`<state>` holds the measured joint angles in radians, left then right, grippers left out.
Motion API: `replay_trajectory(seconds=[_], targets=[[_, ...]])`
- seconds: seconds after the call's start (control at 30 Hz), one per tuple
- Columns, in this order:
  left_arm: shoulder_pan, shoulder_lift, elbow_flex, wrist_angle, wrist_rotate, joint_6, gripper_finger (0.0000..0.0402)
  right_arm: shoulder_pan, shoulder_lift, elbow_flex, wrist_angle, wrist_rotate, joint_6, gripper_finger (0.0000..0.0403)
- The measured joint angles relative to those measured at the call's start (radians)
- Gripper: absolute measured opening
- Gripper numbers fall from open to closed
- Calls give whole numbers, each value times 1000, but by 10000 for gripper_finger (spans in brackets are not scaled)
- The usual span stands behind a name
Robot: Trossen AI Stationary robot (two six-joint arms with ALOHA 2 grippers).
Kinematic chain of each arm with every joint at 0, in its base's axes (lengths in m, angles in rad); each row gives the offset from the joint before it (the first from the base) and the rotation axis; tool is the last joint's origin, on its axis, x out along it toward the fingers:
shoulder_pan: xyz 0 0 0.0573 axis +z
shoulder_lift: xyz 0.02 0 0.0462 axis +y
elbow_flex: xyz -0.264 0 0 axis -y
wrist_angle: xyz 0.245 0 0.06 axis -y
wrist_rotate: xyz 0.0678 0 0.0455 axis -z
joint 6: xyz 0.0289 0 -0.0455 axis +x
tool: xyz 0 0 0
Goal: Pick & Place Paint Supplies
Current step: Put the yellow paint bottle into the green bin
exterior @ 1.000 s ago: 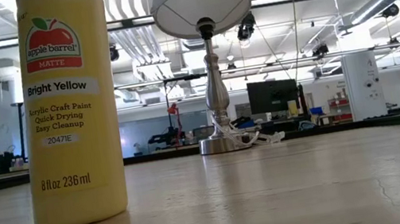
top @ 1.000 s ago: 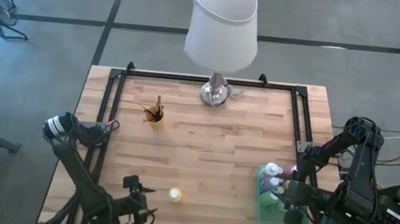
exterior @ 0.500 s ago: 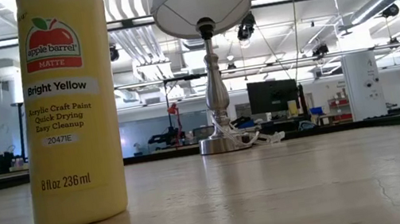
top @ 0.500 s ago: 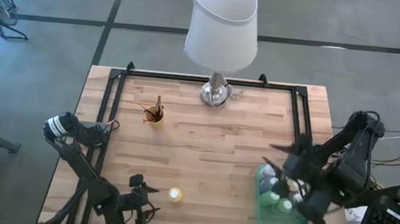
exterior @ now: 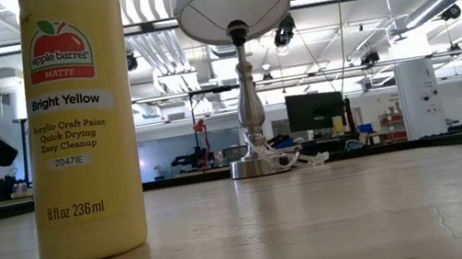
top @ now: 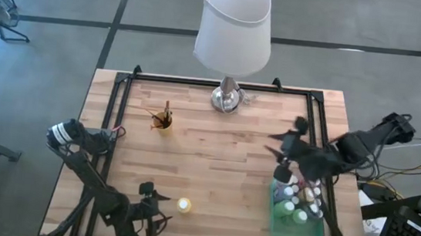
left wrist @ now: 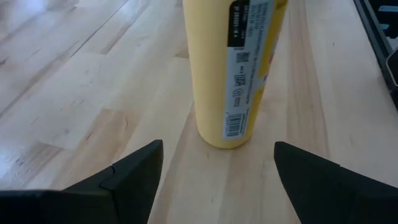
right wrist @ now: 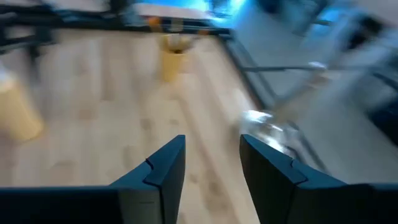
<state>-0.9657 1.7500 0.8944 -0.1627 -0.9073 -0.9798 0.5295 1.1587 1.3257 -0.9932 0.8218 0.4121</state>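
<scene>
left jaws spread wide, empty, just short of the yellow paint bottle (left wrist: 233, 68) without touching it. left gripper (top: 157, 207) low at the table's near edge, just beside that bottle (top: 184, 205), which stands upright on the wooden table (top: 215, 153), white cap up. seen close in the low view as a tall yellow bottle (exterior: 79, 126) labelled bright yellow.

right jaws parted with a narrow gap, nothing between them. right gripper (top: 279, 144) raised over the table's right part, just beyond the green tray (top: 296, 233), pointing toward the table's middle. right wrist view blurred; fingers (right wrist: 165, 167) dark in the foreground, the yellow bottle (right wrist: 17, 112) and a yellow cup (right wrist: 172, 59) beyond.

other paint bottles (top: 296, 196) with white caps upright inside the green tray at the table's near right corner; colours hard to tell apart beyond green and pink.

yellow cup of paintbrushes (top: 163, 119) upright on the far left part of the table, well apart from both grippers.

lamp (top: 233, 35) with white shade at the far edge, middle.
</scene>
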Motion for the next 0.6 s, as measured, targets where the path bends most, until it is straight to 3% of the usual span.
replay_trajectory(seconds=[0.13, 0.43, 0.6], targets=[[5, 0, 0, 7, 22, 1, 309, -91, -26, -78, 195, -167, -195, 137], [6, 0, -3, 22, 37, 2, 309, -234, -13, -131, 313, -192, -313, 142], [19, 0, -44, 127, 47, 60, 309, -317, -12, -130, 340, -403, -349, 150]])
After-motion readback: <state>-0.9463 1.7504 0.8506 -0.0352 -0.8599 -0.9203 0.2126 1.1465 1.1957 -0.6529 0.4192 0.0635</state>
